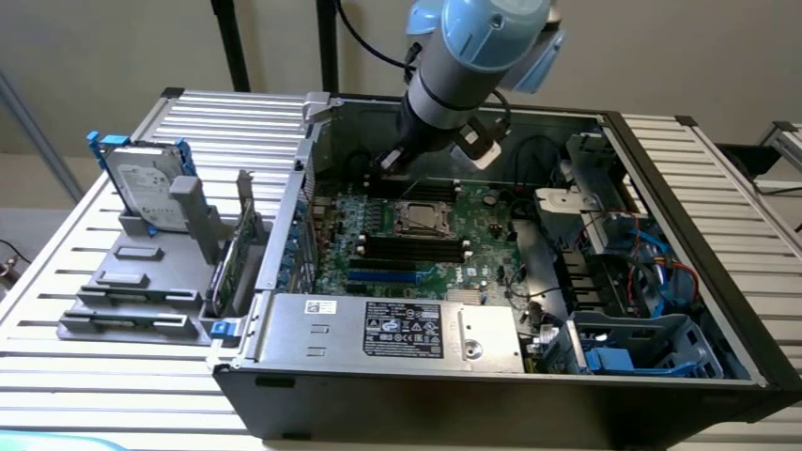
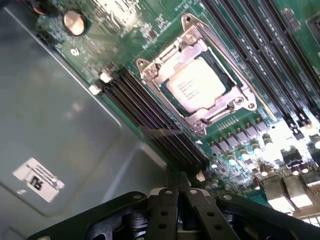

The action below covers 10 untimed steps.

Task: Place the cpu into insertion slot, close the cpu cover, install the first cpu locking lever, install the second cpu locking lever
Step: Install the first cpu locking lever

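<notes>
In the exterior view, inside the open computer case [image 1: 501, 404], hanging from the arm near the back wall: the gripper [image 1: 386, 167]. Just past it, toward the front of the case and a little to the exterior view's right, on the green board: the insertion slot [image 1: 404, 228]. Near, but apart, not touching. Only one arm here, so no picking between arms.

In the wrist view, at the tip of the gripper [image 2: 178, 179]: fingers pressed together, nothing between them. Straight ahead of the tips, across a row of long black slots [image 2: 145, 117]: the cpu [image 2: 199, 85], lying flat in its slot, silvery face up. Around it, lying flat on top: the cpu cover [image 2: 150, 67], a silvery frame with a window. Square, so no long side to line up with. Cannot tell about the locking levers.
</notes>
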### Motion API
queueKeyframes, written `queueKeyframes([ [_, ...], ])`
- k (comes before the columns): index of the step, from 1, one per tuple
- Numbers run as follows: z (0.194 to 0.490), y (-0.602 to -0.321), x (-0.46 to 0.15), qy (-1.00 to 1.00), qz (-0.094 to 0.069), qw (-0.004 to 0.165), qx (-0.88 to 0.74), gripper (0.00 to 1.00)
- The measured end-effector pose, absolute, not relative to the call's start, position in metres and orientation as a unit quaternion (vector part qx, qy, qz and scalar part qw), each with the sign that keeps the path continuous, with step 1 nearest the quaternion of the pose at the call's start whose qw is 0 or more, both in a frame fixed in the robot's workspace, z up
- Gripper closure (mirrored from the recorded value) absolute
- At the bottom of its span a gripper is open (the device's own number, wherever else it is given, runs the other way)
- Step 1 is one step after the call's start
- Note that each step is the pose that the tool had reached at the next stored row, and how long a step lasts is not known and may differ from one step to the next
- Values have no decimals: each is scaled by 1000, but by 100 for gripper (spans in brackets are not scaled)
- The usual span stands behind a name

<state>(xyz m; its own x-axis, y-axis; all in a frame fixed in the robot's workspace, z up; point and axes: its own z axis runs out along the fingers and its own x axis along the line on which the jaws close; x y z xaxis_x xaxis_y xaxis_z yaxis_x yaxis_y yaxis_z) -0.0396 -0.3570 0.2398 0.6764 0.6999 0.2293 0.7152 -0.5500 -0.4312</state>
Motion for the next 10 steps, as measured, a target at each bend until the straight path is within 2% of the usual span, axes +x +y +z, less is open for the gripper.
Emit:
queueKeyframes([
  [10,238,-357,-35,-402,-15,252,-880,89],
])
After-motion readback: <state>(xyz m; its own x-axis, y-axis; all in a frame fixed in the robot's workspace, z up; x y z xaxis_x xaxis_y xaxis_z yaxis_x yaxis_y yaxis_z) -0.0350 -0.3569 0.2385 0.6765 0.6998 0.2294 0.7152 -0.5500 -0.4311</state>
